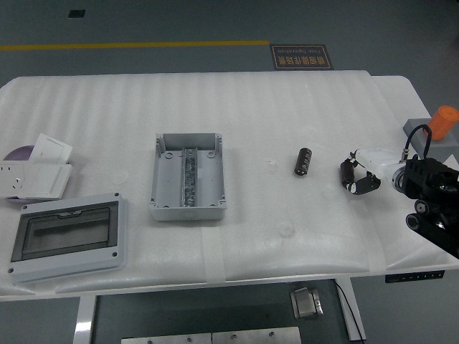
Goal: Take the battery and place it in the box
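Observation:
The battery [303, 160], a small black cylinder, lies on the white table right of centre. The grey box [188, 175] stands open at the middle of the table, with a metal rail inside it. My right hand [358, 175] comes in from the right edge and hovers low over the table, a short way right of the battery and not touching it. Its fingers [367, 185] are loosely bent and hold a second battery. The left arm is out of view.
A grey lid with a clear window [68, 236] lies at the front left. White socket plates [36, 172] lie at the left edge. A grey block with an orange cylinder [439, 123] stands at the right edge, behind my right arm.

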`<move>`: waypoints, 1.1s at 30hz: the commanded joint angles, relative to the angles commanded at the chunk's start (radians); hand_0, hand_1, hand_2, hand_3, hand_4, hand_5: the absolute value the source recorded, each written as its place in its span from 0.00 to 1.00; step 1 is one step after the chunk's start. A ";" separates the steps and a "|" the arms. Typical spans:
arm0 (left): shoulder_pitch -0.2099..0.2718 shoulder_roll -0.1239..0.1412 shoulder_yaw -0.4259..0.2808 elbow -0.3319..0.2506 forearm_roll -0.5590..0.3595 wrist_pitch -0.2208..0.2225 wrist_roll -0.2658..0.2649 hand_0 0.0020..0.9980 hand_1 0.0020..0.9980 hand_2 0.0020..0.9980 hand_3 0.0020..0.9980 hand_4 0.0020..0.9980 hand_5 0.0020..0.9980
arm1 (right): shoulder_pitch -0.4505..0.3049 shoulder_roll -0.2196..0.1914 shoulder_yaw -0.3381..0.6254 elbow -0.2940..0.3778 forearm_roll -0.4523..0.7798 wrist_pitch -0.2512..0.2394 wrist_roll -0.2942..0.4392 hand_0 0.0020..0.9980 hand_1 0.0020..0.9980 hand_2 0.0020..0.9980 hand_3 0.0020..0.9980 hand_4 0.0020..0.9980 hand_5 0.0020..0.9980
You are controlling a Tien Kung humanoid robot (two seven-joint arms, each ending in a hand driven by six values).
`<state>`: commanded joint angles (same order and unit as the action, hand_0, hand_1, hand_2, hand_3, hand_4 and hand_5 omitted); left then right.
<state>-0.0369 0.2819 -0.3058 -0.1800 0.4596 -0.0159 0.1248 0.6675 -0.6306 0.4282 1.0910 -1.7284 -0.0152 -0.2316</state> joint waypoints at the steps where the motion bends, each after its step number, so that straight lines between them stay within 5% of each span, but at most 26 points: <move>1: 0.000 0.000 0.002 0.000 -0.002 0.000 0.000 0.65 0.65 0.53 0.58 0.63 0.42 | 0.000 0.000 -0.002 -0.001 -0.001 -0.002 0.001 0.29 0.41 0.67 0.70 0.54 0.27; 9: -0.001 -0.001 0.002 0.000 0.000 0.000 -0.001 0.65 0.65 0.53 0.58 0.63 0.42 | -0.010 -0.004 0.016 0.026 -0.004 -0.033 0.008 0.29 0.41 0.67 0.70 0.53 0.26; 16: 0.004 -0.003 -0.070 0.000 0.071 -0.002 0.018 0.64 0.65 0.53 0.58 0.63 0.42 | -0.047 -0.003 0.140 0.163 0.028 -0.064 -0.012 0.29 0.40 0.66 0.70 0.52 0.26; 25: 0.010 -0.005 -0.122 0.000 0.137 -0.005 0.043 0.64 0.65 0.53 0.58 0.63 0.42 | -0.028 0.151 0.215 0.357 0.044 -0.139 0.000 0.28 0.41 0.65 0.70 0.53 0.28; 33: 0.010 -0.004 -0.131 0.000 0.148 -0.006 0.048 0.64 0.65 0.53 0.58 0.63 0.42 | -0.030 0.296 0.147 0.355 0.073 -0.193 0.013 0.36 0.48 0.67 0.71 0.55 0.30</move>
<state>-0.0270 0.2780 -0.4365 -0.1800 0.6076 -0.0221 0.1733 0.6375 -0.3349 0.5756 1.4460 -1.6553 -0.2086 -0.2186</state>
